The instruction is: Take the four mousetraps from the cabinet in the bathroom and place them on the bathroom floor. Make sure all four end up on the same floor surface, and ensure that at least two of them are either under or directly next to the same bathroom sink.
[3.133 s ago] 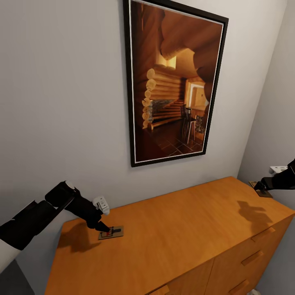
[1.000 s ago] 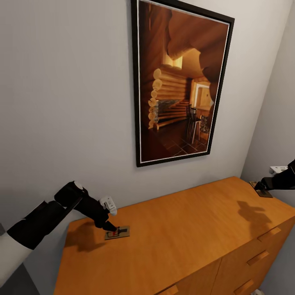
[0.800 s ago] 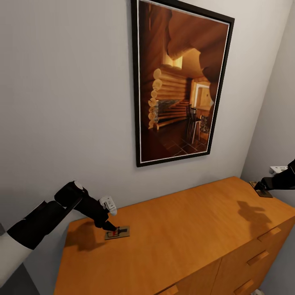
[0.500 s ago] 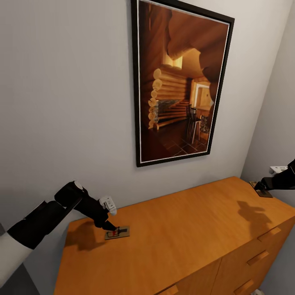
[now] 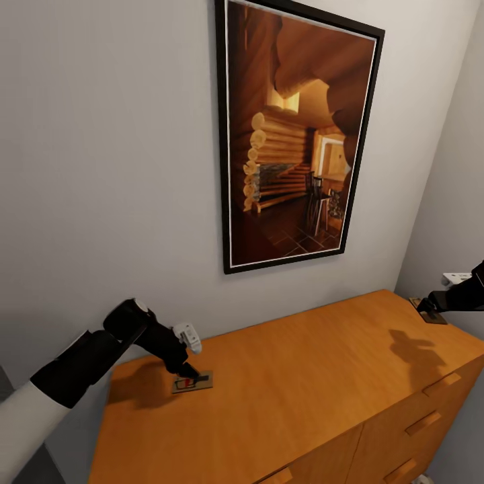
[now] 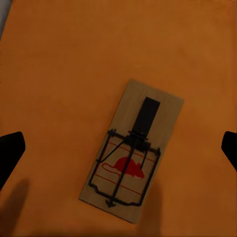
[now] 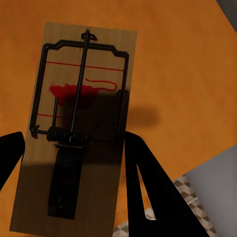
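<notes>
While the left hand (image 5: 190, 372) hangs wide open over a mousetrap (image 5: 192, 382), the right hand's (image 5: 425, 308) grip seems unclear

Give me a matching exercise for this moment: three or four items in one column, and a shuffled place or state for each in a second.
1. left gripper
2. right gripper
3. framed picture
4. drawer handles

A. hangs on the wall
B. at the cabinet top's right end, over a mousetrap
C. on the cabinet's front
D. open above the left-end mousetrap

Pairs: 1-D, 2-B, 3-A, 4-C
</notes>
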Motion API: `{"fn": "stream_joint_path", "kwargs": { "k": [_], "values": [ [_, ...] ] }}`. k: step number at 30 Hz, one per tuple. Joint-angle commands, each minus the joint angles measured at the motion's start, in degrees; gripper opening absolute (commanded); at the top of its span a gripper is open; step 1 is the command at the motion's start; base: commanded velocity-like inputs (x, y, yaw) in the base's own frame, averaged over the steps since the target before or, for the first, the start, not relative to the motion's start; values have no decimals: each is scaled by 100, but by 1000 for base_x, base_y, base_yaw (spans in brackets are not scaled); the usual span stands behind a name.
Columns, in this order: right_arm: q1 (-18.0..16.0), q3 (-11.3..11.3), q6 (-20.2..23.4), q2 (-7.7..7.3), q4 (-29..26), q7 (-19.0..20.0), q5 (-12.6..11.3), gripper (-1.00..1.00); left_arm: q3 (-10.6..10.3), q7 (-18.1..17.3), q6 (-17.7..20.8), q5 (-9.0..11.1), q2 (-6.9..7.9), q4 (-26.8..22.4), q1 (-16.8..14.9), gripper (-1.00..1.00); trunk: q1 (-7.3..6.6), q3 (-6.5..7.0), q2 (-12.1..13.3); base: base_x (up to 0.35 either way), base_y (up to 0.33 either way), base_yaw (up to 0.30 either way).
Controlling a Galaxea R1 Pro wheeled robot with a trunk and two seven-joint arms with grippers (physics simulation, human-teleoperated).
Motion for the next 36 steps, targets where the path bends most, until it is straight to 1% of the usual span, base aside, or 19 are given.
{"fn": "stream_joint_path", "kwargs": {
  "k": [1,2,6,7,13,21,36],
  "values": [
    [-4,-30,27,2,-6,38,47,-100,-5,-58,42,-119,-33,-6,-7,100,0,-8,-5,0,0,0],
    [-4,-30,27,1,-6,37,47,-100,-5,-59,38,-225,-100,2,-7,100,0,-8,-5,0,0,0],
    [-4,-30,27,-1,-6,37,47,-100,-5,-60,31,-364,-228,61,-7,100,0,-8,-5,0,0,0],
    [-4,-30,27,-1,-6,37,47,-100,-5,-60,2,-405,-296,116,-7,100,0,-8,-5,0,0,0],
    [-4,-30,27,-2,-6,37,47,-100,-5,-85,-253,-457,-468,309,-7,100,0,-8,-5,0,0,0],
    [-4,-30,27,-3,-6,38,42,-100,-3,-105,-349,-467,-513,400,-7,100,0,-8,-5,0,0,0],
    [-4,-30,27,-3,-6,40,39,-100,45,-72,-331,-458,-515,416,-7,100,0,-8,-5,0,0,0]
  ]
}}
